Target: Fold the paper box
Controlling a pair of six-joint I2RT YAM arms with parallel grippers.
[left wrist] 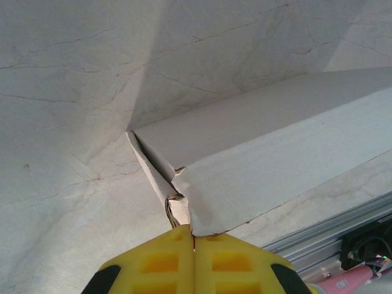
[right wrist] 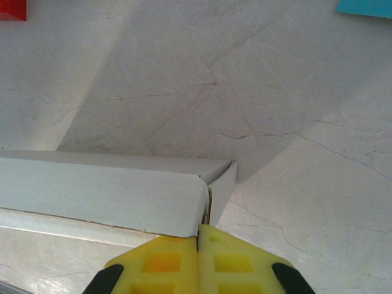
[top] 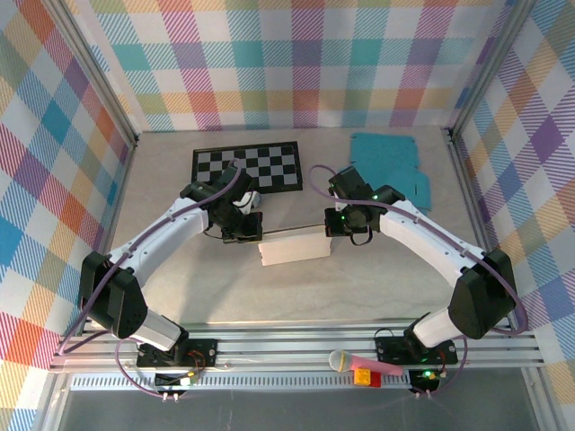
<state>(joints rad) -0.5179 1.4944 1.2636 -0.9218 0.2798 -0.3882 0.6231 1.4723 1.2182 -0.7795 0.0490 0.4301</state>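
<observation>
Box [top: 295, 249] lies mid-counter [top: 234, 292], already folded into a long closed shape, though both end flaps look loose. Left tool [left wrist: 194, 245] and right tool [right wrist: 198, 244], fingers pressed together, touch opposite ends; tucking those ends probably remains.

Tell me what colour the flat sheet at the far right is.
The sheet is teal, clearest in the top external view.
</observation>
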